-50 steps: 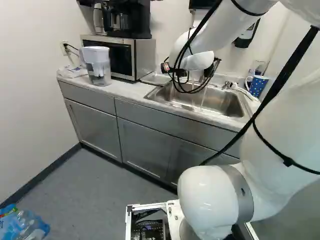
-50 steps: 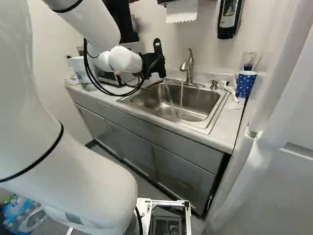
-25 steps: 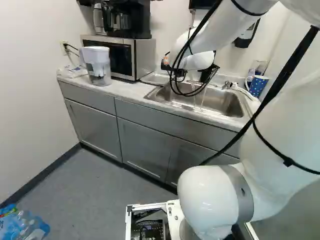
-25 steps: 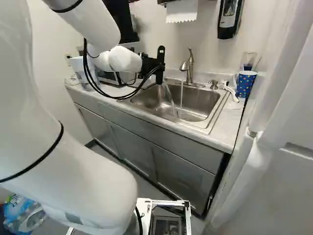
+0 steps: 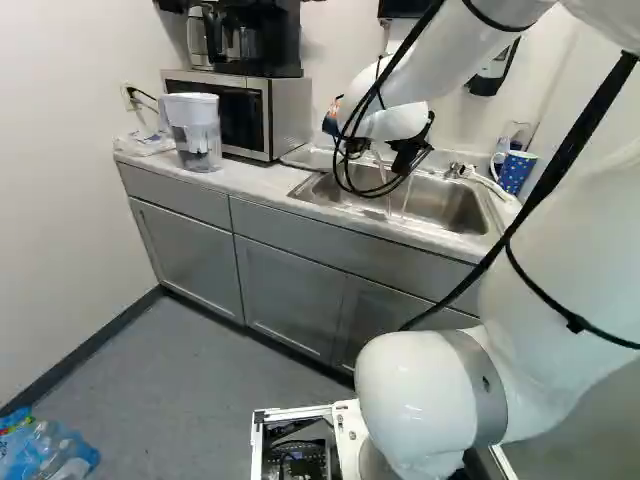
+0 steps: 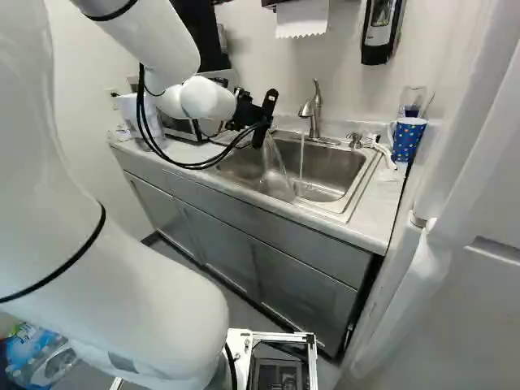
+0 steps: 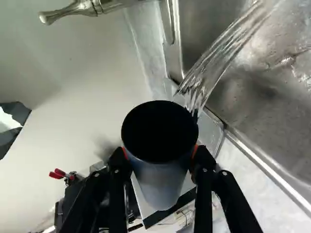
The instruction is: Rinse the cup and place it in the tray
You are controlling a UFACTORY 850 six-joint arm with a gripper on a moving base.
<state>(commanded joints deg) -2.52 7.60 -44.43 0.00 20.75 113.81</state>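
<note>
Cup (image 7: 160, 184) in the grasp of the black gripper (image 6: 265, 122), just above centre in the right base view, over the left side of the sink (image 6: 340, 166). In the wrist view, pinched from both sides between the fingers of the gripper (image 7: 159, 153), with orange pads against its wall and a dark mouth towards the camera. Tipped, with water (image 7: 214, 65) fanning off the rim down into the basin. In the base views, mostly hidden behind wrist and fingers.

Near the middle of the right base view, a thin stream (image 6: 301, 162) falling from the faucet (image 6: 314, 110) into the same basin, to the right of the poured water. At the right of that view, on the counter (image 6: 378, 207), a blue dotted mug (image 6: 409, 140) with a clear glass (image 6: 413, 97) behind. Along the top edge, a paper towel (image 6: 302, 18); farther right, a wall dispenser (image 6: 379, 31).

Upper left of the left base view, a water pitcher (image 5: 195, 135) in front of the microwave (image 5: 285, 115), with a coffee maker (image 5: 265, 40) on top. Lower left corner, plastic bottles (image 5: 50, 452) on the floor.
</note>
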